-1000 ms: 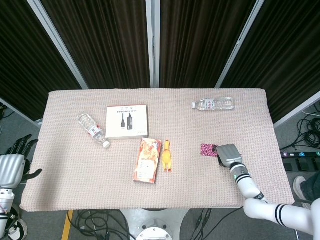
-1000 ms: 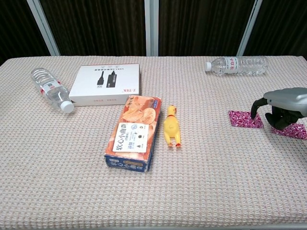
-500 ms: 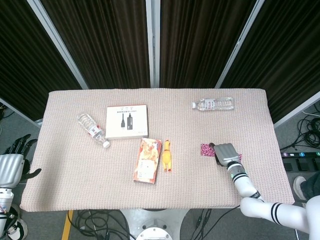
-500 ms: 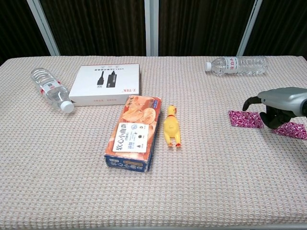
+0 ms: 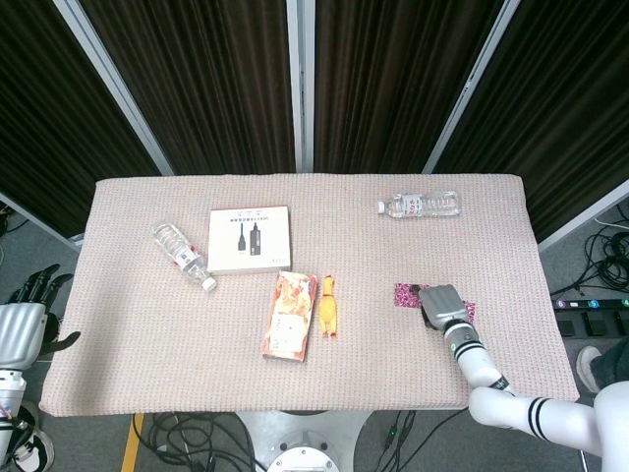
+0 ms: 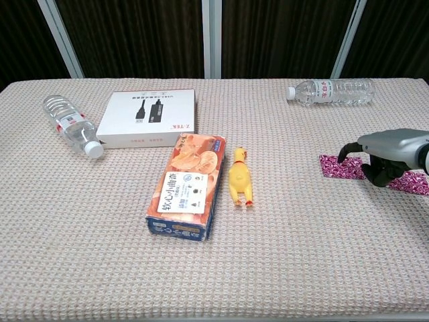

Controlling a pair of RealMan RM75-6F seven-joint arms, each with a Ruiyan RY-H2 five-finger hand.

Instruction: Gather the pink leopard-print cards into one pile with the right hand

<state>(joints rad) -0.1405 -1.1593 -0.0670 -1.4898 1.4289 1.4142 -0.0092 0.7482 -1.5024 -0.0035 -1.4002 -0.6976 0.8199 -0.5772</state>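
Observation:
Two pink leopard-print cards lie on the table's right side. The left card [image 6: 339, 168] [image 5: 404, 294] lies flat, and the right card [image 6: 411, 183] [image 5: 469, 312] is partly covered. My right hand [image 6: 386, 153] [image 5: 442, 303] arches over the gap between them with its fingers bent down. One fingertip [image 6: 343, 152] touches the left card's far edge, and the other fingers [image 6: 373, 176] come down by the right card's near-left corner. Nothing is lifted. My left hand [image 5: 24, 326] hangs off the table's left edge, fingers spread, holding nothing.
A yellow rubber chicken [image 6: 240, 178] and an orange snack box [image 6: 188, 186] lie mid-table. A white product box [image 6: 149, 118] and a water bottle [image 6: 70, 125] sit at the left. Another bottle [image 6: 330, 91] lies at the far right.
My right hand has sunk lower and drawn slightly left and toward me over the two cards. More of the right card shows beside it in the head view. The left hand is still.

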